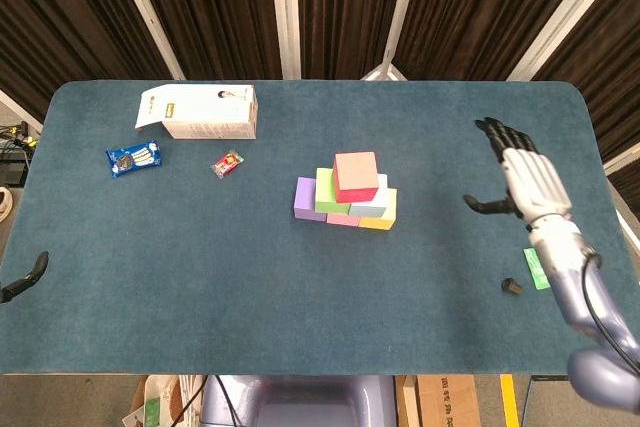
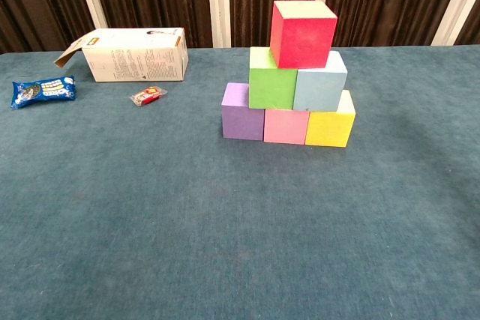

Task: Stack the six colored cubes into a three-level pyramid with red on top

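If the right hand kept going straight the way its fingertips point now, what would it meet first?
Nothing, it seems. The right hand is open, with fingertips aimed toward the table's far edge. Only bare table shows on that line, and the pyramid sits well off to its side. Its height is unclear.

Red cube (image 2: 303, 33) tops green (image 2: 271, 79), pale-blue cubes (image 2: 321, 82).
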{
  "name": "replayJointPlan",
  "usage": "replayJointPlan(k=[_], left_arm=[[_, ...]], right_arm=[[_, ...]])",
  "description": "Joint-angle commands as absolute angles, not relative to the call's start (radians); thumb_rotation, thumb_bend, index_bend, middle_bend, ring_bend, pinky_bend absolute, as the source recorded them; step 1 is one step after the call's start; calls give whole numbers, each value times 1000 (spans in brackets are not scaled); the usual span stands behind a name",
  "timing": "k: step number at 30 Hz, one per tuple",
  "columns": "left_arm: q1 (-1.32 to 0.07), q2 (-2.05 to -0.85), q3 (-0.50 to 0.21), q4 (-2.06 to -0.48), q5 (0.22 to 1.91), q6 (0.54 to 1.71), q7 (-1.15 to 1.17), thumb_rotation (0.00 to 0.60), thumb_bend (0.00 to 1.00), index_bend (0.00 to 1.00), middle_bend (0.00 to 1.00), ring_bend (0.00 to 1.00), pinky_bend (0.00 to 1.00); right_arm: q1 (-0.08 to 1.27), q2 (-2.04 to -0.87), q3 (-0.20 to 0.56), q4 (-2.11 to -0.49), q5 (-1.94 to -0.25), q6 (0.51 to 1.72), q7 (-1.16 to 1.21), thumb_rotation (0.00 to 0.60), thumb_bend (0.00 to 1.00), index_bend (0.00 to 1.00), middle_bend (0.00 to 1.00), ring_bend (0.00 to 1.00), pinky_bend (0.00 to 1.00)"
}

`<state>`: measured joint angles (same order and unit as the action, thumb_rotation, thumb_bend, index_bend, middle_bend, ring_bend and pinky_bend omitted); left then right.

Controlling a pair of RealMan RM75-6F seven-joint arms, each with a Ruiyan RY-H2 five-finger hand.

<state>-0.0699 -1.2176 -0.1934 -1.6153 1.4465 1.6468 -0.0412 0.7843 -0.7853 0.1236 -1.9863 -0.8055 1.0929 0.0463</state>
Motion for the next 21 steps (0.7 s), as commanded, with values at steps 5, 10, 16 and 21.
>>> replayJointPlan(k=[5, 10, 16, 21], left_arm=[[-67, -1204, -177, -1631, 1467, 1650, -28, 600, 346, 77, 0, 0, 0], [-59, -1189, -164, -1648, 1473, 1650, -12, 600, 346, 77, 0, 0, 0], [-46, -1166, -141, -1678, 1472, 1642, 21, 600, 346, 76, 0, 0, 0], [-34, -1145, -124, -1708, 1476, 1640, 40, 600, 346, 76, 0, 0, 0]], right_arm=[[510, -936, -16, -1896, -1102, 1407, -18, 600, 256, 0, 0, 0, 0], [389, -1045, -77, -1820, -1218, 1553, -117, 600, 256, 0, 0, 0, 0], [307, -1108, -101, -1775, -1272, 1629, -211, 600, 256, 0, 0, 0, 0], [263, -1143, -100, -1742, -1306, 1665, -270, 600, 256, 0, 0, 0, 0]])
